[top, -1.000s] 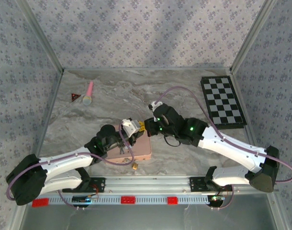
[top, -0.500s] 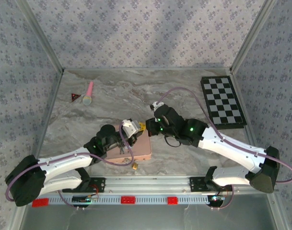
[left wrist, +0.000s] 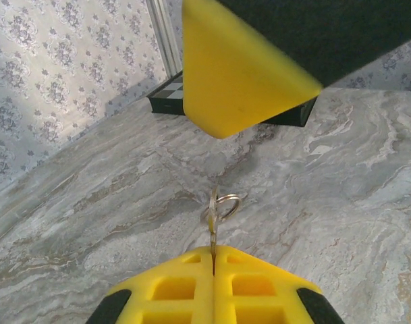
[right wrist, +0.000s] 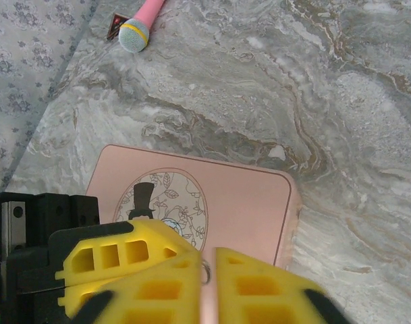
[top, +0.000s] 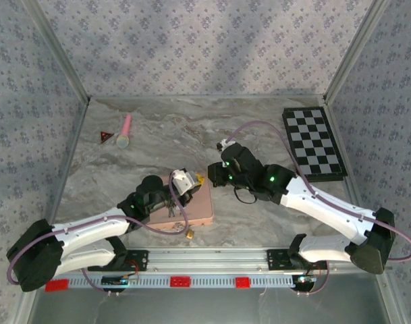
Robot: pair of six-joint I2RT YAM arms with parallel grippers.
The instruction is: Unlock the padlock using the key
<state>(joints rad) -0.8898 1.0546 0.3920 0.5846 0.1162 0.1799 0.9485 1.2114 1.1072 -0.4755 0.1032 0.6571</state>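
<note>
Padlock (top: 190,235): small, brass, lying on the tabletop (top: 165,125) just beside the near edge of the pink tin (right wrist: 245,202).
Key (left wrist: 213,235) (ring attached): being pinched edge-on by the left gripper (left wrist: 213,255), jaws closed on it, above the tin.
Right gripper (right wrist: 208,262): being held close opposite, jaws narrowly parted, nothing being gripped.
</note>
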